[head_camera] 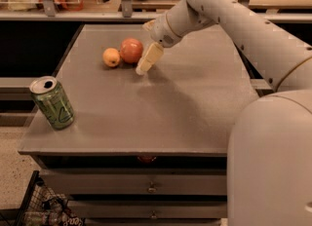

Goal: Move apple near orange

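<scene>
— Where do we see the apple (pixel 131 50)?
— On the grey table's (pixel 195 103) far half, just beside the orange (pixel 111 57).
— And the gripper (pixel 147 42)?
— Just right of the apple, spread wide, holding nothing. We see a green can (pixel 52 102) near-left, drawers (pixel 151 186) below and shelving (pixel 122 10) behind.

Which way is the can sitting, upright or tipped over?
Upright: the can stands on its base near the table's front edge, top facing up. The gripper is beside the apple.

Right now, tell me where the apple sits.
Camera view: the apple lies at the table's far left, close beside the orange, with the tool just to its right.
</scene>
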Robot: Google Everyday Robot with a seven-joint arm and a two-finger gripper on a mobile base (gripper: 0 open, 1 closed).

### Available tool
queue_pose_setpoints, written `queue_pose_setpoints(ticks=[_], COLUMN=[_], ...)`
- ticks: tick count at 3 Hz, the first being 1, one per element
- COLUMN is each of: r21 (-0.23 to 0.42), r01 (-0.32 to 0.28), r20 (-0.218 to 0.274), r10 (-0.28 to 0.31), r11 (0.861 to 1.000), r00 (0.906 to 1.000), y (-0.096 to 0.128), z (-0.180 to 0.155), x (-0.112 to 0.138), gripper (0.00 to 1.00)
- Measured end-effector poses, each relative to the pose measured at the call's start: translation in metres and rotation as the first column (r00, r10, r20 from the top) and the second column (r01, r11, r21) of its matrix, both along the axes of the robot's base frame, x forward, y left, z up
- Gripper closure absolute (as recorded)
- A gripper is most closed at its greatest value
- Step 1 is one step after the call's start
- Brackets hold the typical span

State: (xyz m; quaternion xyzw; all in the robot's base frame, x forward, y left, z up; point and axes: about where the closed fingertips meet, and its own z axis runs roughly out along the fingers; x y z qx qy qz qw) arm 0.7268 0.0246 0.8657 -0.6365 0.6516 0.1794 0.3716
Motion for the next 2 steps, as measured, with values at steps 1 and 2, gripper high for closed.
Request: queue_pose_setpoints(ticks=[1,2], r21=[-0.046,-0.046], r01=[0.043,0.043], r20=[0.017,0.017], r10=[-0.043,-0.043], r11=[0.998,0.998], r00=[0.9989,0.9990], y=[-0.0296,-0.0295], z=[-0.0070,-0.0071], x=[-0.0018,-0.0018], gripper=[0.00,0.00])
